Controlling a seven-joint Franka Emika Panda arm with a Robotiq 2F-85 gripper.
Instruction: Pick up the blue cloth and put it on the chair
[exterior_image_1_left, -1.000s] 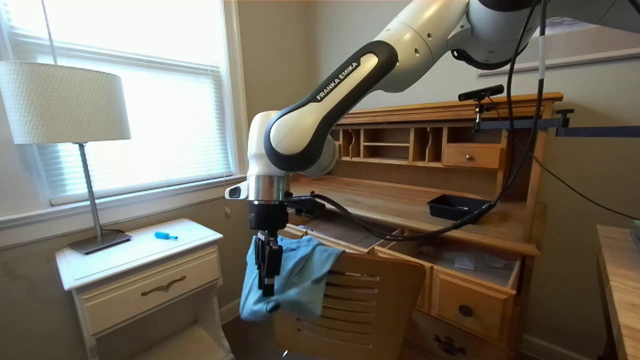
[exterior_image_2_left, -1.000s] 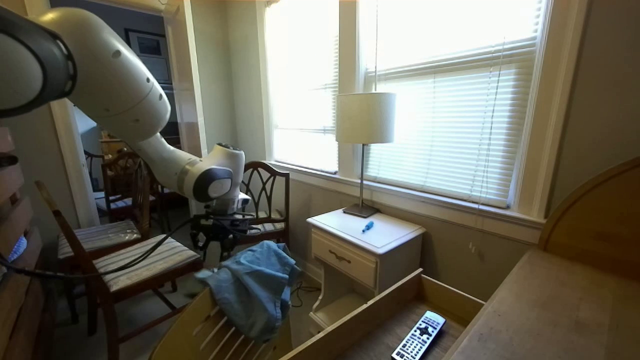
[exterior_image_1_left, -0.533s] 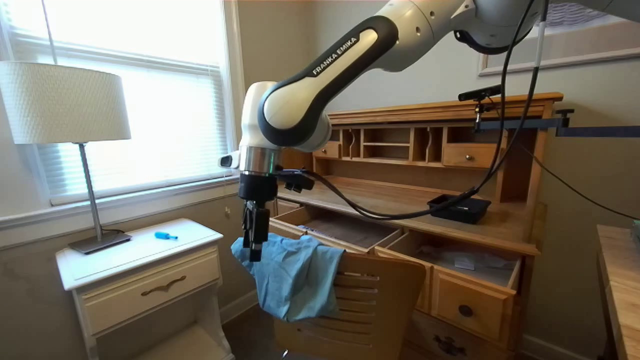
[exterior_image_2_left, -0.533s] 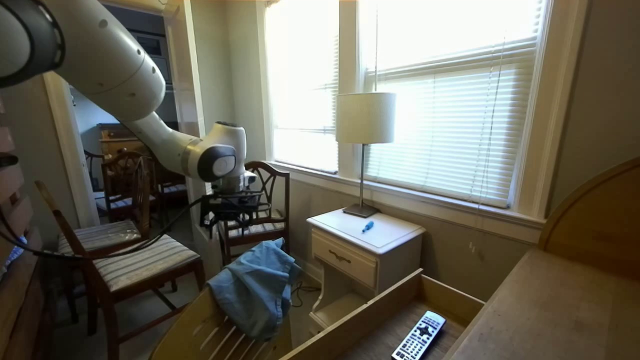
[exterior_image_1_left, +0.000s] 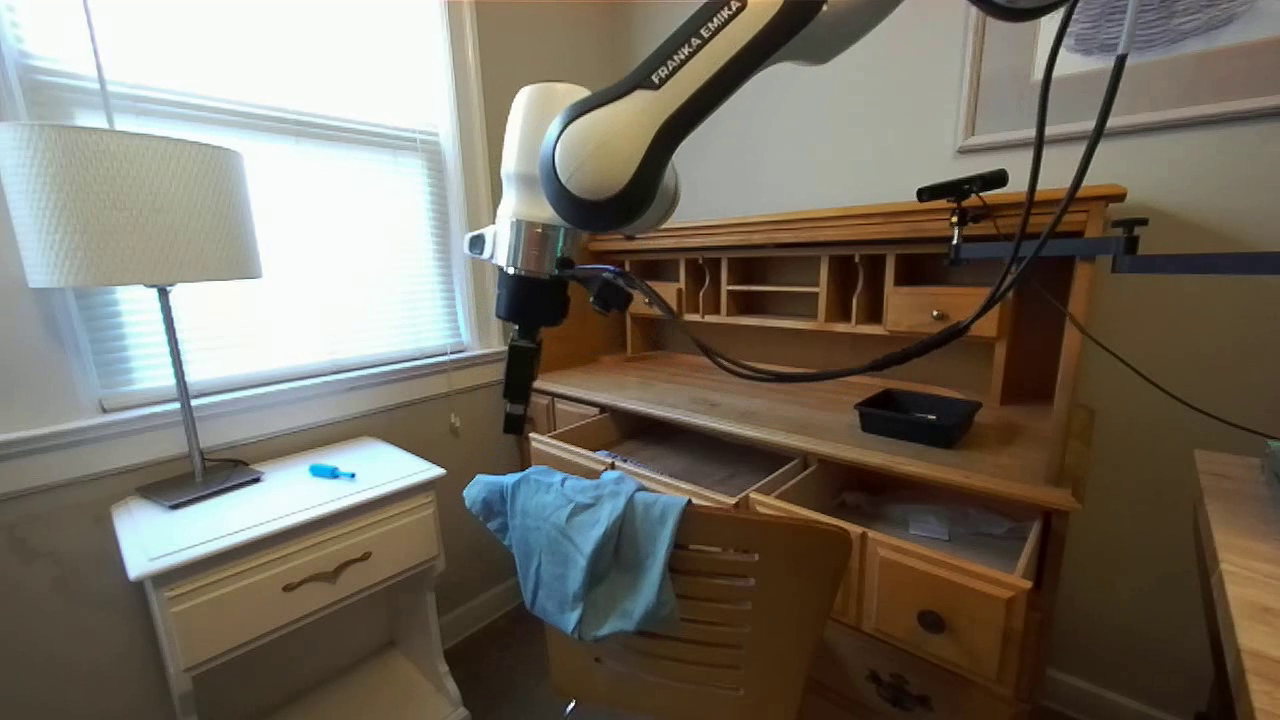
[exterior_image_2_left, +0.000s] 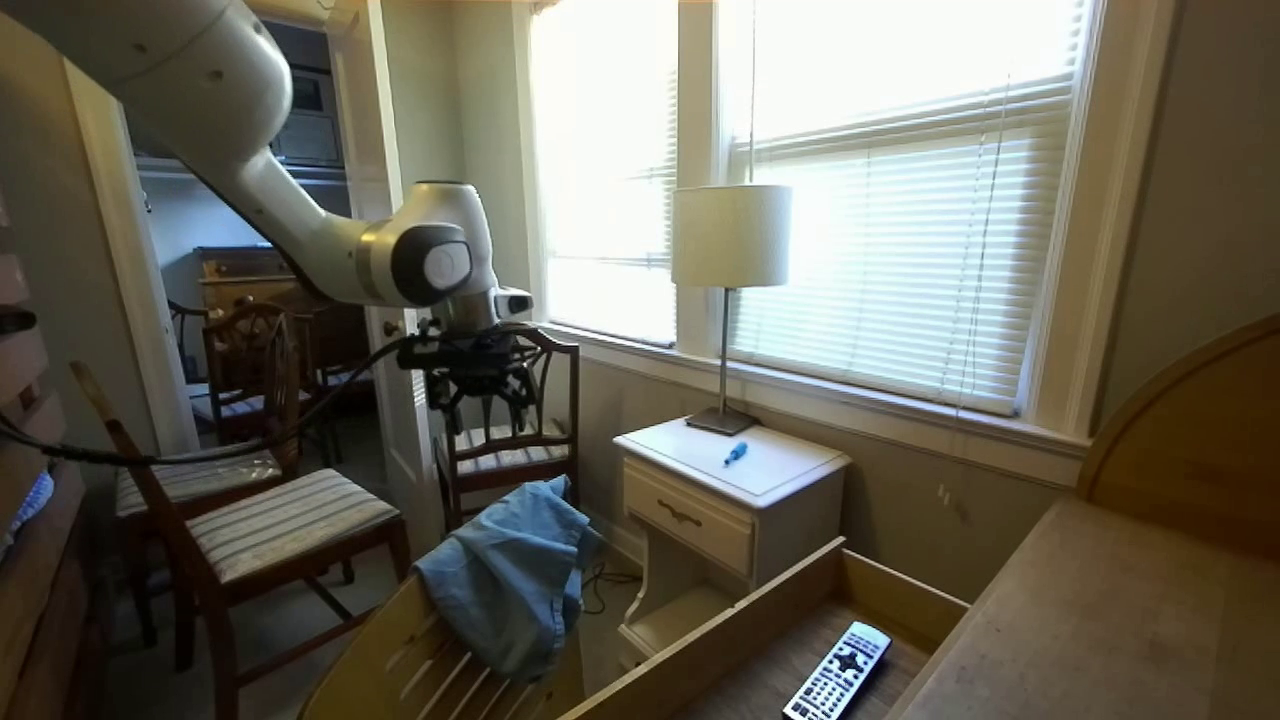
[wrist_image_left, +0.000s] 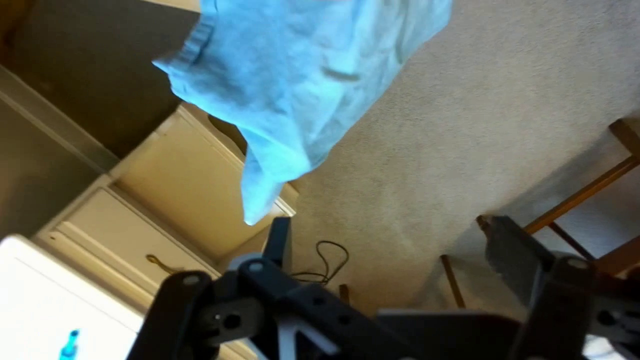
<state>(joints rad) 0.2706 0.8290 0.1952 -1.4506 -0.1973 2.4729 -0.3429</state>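
Observation:
The blue cloth (exterior_image_1_left: 590, 550) lies draped over the top of the backrest of the wooden chair (exterior_image_1_left: 770, 620). One pointed corner of it sticks out toward the white nightstand. An exterior view from across the desk also shows the cloth (exterior_image_2_left: 515, 575) over the slatted chair back (exterior_image_2_left: 400, 650). My gripper (exterior_image_1_left: 516, 420) hangs above the cloth, pointing down and not touching it. In the wrist view the gripper (wrist_image_left: 390, 235) is open, its fingers wide apart with carpet behind the gap. There the cloth (wrist_image_left: 300, 75) is at the top, beyond the fingers. The chair's seat is hidden.
A white nightstand (exterior_image_1_left: 290, 500) bears a lamp (exterior_image_1_left: 130, 210) and a small blue object (exterior_image_1_left: 330, 471). The desk (exterior_image_1_left: 760, 390) has pulled-out drawers and a black tray (exterior_image_1_left: 918, 417). A remote (exterior_image_2_left: 838, 672) lies in a drawer. Striped-seat chairs (exterior_image_2_left: 295, 520) stand near the doorway.
My gripper has risen from in front of the cloth to above it, now apart from it. The cloth's nightstand-side part hung lower a second ago; its corner now juts out, and it stays on the chair.

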